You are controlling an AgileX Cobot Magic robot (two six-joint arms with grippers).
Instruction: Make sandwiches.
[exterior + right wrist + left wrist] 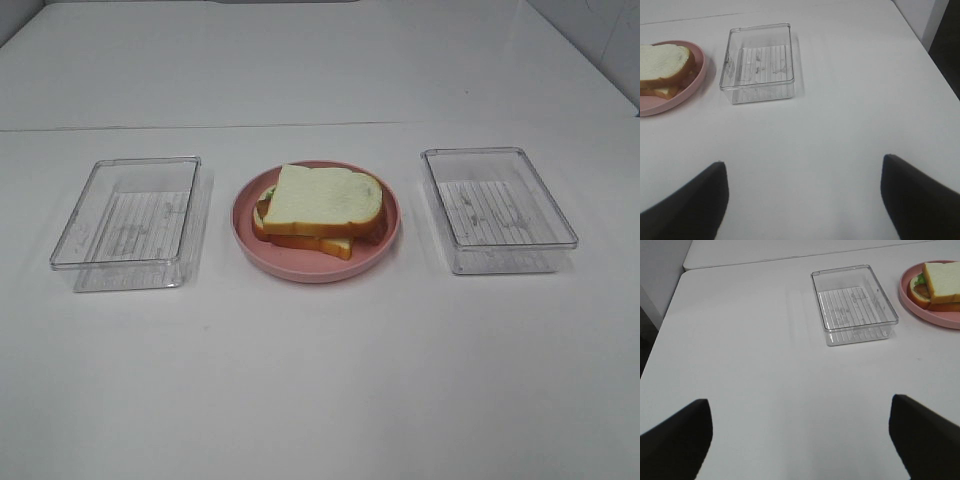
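Note:
A stacked sandwich (320, 208) lies on the round pink plate (385, 245) at the table's middle. Its top is a white bread slice with orange-brown crust, a second slice lies at the bottom, and green lettuce and a brown layer peek out at the left side. It also shows in the left wrist view (936, 285) and the right wrist view (662, 70). No cheese shows. Neither gripper appears in the exterior high view. My left gripper (800, 440) and right gripper (802, 197) are open and empty over bare table, well apart from the plate.
An empty clear plastic tray (128, 215) stands left of the plate, also in the left wrist view (854, 305). Another empty clear tray (497, 208) stands right of it, also in the right wrist view (759, 62). The white table's edges show beside each wrist.

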